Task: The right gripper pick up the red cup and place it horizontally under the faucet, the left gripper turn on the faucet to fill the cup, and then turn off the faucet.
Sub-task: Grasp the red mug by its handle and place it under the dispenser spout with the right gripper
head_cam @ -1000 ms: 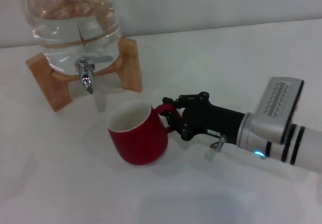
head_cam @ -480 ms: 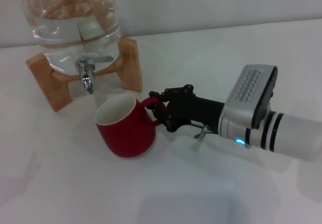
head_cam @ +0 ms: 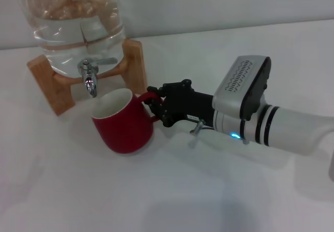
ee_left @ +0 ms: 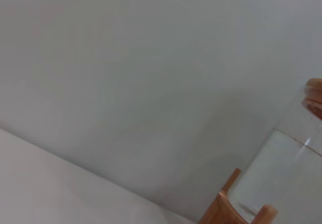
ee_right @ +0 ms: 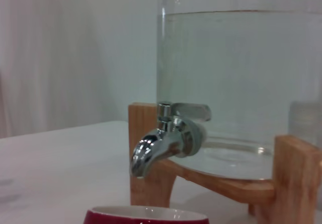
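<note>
Water jar (head_cam: pixel 78 18) sits on wooden stand (head_cam: pixel 136 68) at table's (head_cam: pixel 78 190) far left. Faucet (head_cam: pixel 90 78) projects from jar's front, spout pointing down. Red cup (head_cam: pixel 122 127) is held upright just above table just in front of stand, rim just right of and below spout. Right gripper (head_cam: pixel 153 107) right of cup, at its handle, arm stretching off right.
</note>
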You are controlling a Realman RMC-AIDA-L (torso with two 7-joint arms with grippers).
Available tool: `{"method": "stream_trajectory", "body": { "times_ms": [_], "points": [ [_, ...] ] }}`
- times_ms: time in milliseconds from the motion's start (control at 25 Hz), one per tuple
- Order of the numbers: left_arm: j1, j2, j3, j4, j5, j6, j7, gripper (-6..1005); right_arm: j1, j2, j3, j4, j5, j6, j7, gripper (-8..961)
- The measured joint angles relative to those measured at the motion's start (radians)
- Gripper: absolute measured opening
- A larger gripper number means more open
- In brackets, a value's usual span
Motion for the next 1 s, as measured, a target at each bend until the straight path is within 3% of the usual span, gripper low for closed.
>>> {"method": "stream_trajectory", "body": {
  "times_ms": [480,1000],
  "points": [
    [-0.006,0.001,-0.006,0.008,0.000,-0.037,-0.009,876,0.076,0.001,-0.108,-0.005,0.119,-0.032,-0.005,151],
    [-0.002,0.008,-0.006,0.009,-0.006,-0.075,-0.012,876,0.094,0.000,-0.115,-0.030,0.163,-0.051,-0.052,151]
  ]
}}
